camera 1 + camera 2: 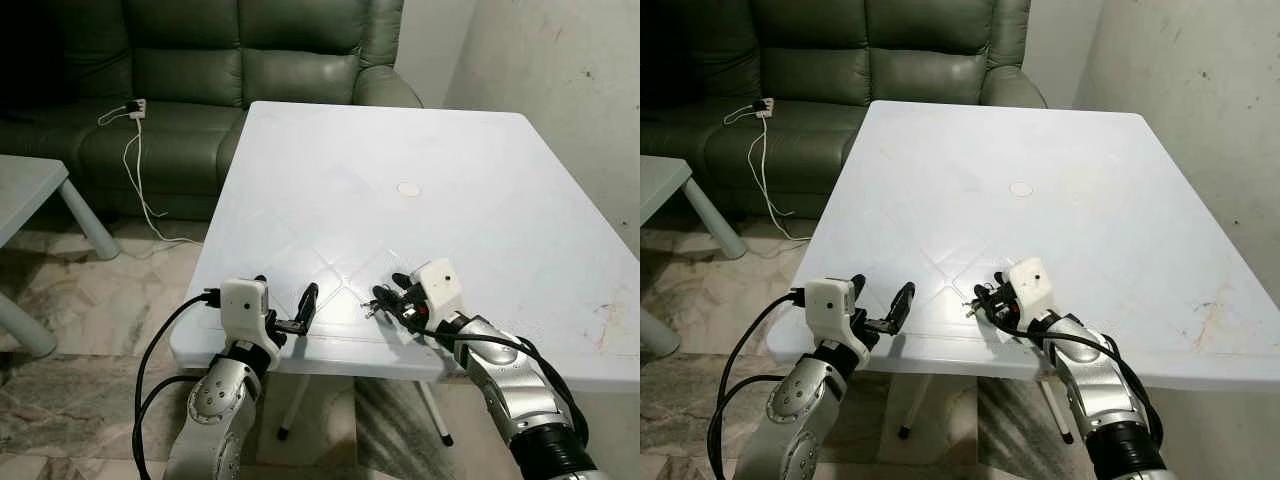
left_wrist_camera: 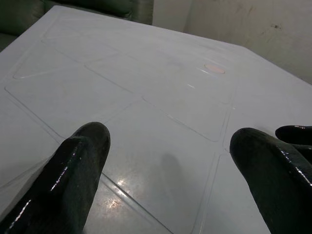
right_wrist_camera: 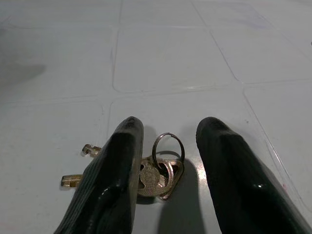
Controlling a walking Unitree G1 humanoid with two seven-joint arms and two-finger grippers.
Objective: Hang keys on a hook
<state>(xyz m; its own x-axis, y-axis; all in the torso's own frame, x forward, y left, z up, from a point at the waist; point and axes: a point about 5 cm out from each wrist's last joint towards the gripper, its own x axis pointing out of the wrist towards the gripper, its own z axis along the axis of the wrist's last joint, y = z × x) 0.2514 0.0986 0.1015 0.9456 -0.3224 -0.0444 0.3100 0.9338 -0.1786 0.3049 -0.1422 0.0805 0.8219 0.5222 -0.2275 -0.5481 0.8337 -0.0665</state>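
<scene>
A small bunch of brass keys (image 3: 158, 175) on a metal ring lies on the white plastic table (image 1: 400, 130), close to its front edge. My right gripper (image 3: 170, 124) is open and low over the table, one black finger on each side of the keys, with the ring standing up between them. The same keys (image 1: 376, 301) show dark at the tip of my right gripper (image 1: 385, 292). My left gripper (image 1: 288, 300) hovers open over the table's front edge to the left, with nothing between its fingers (image 2: 83, 161).
A round cap (image 1: 409, 188) marks the table's middle. A dark green sofa (image 1: 230, 60) stands behind it, with a white charger and cable (image 1: 135, 110) on the seat. A small grey side table (image 1: 30, 190) is at the left, a wall at the right.
</scene>
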